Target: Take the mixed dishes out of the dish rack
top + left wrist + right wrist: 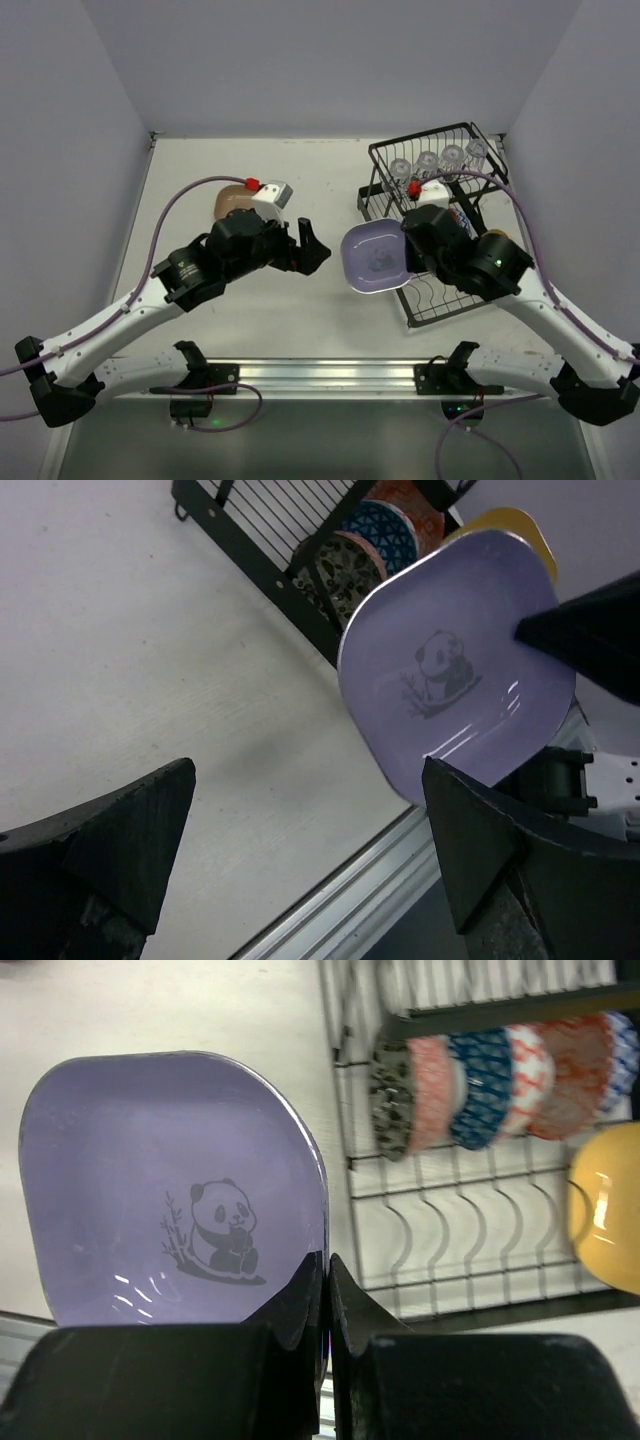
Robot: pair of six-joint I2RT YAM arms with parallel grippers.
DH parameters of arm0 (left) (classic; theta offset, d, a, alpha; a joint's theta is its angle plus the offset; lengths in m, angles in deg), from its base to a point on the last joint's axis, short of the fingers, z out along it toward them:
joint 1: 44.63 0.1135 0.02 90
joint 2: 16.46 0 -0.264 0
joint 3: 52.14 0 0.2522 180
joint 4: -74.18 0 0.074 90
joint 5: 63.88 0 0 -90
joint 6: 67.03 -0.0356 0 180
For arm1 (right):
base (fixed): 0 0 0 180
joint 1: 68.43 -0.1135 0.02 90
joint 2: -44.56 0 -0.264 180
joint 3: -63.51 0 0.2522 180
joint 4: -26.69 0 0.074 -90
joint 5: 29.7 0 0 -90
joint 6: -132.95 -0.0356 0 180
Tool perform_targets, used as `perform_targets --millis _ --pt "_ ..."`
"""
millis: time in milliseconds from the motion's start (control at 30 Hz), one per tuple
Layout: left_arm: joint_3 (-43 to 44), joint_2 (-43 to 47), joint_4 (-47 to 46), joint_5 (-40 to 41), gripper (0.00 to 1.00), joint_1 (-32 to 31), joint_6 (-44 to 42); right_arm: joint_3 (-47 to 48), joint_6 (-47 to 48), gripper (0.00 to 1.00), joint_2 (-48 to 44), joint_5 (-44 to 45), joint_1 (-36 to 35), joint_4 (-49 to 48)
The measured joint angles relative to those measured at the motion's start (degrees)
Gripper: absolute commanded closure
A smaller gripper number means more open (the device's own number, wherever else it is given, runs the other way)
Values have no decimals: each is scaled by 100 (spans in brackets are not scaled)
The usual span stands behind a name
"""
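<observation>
Right claw (406,260) is holding a rounded-square lavender plate with a panda print (372,255) just left of the black wire dish rack (440,300).

The right claw's fingers are pressing together on the plate's edge and holding it tilted above the pale tabletop (300,310). The left claw (318,248) is hanging with its fingers spread wide, facing the plate's printed side and not touching it. Behind the plate, patterned round bowls (500,1070) are standing on edge in a row on the rack's wavy lower tray, with a yellow plate (605,1210) near them. Farther back, clear drinking glasses (440,160) are sitting in the raised upper shelf.
</observation>
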Motion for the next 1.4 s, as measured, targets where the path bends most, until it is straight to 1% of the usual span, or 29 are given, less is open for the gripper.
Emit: perform_targets --millis 67,133,167,233,267,333,433,467,500,533,600,633,700,733,867,900,933,967,1000,1033,1200,1333,1400 --pt "57 -44 57 389 0 -55 116 22 -354 100 297 59 -431 -251" --pt "116 -83 164 785 2 -55 197 22 -645 100 570 153 -699 -535" --pt "160 -118 236 977 7 -55 216 22 -772 100 702 243 -791 -673" --pt "269 -223 422 1344 12 -55 264 57 -977 100 953 398 -946 -890" --pt "304 -267 494 1486 18 -55 291 92 -1029 100 1064 444 -1003 -999" --pt "321 -332 586 1711 26 -55 323 125 -1102 100 1213 516 -1091 -1274" --pt "378 -461 763 1904 28 -55 345 127 -1182 100 1248 603 -1163 -1574" --pt "402 -516 787 1932 30 -55 348 127 -1198 100 1237 634 -1172 -1674" --pt "439 -614 820 1969 36 -55 350 127 -1213 100 1217 680 -1180 -1799" --pt "468 -702 831 1998 51 -55 356 127 -1215 100 1207 702 -1180 -1899" --pt "494 -848 835 2035 65 -55 367 127 -1211 100 1180 715 -1178 -2061" --pt "494 -911 824 2039 77 -55 389 127 -1207 100 1169 726 -1178 -2105" --pt "527 -984 778 2026 96 -66 448 109 -1187 100 1174 754 -1178 -2124" --pt "551 -986 752 2024 100 -68 470 61 -1178 100 1172 800 -1169 -2118" --pt "761 -970 717 2083 100 -33 470 -46 -1191 100 1169 883 -1123 -2269" --pt "780 -975 726 2090 100 4 468 -46 -1191 88 1163 894 -1119 -2315" --pt "813 -986 750 2085 100 24 446 -46 -1182 41 1163 879 -1097 -2339" --pt "855 -1005 763 2055 100 151 402 -50 -1200 22 1163 850 -1056 -2365" --pt "879 -1027 804 2015 100 304 323 -55 -1182 9 1163 841 -1016 -2387" --pt "879 -1045 807 1904 100 544 232 -59 -1172 1 1147 831 -977 -2420" --pt "872 -1307 824 1375 100 2490 -286 -216 -1058 1 789 848 -782 -2459" --pt "866 -1823 638 459 100 3987 -426 -387 -955 1 79 938 -697 -2435" --pt "839 -2203 444 127 100 4538 -424 -494 -911 1 -367 994 -667 -2411"
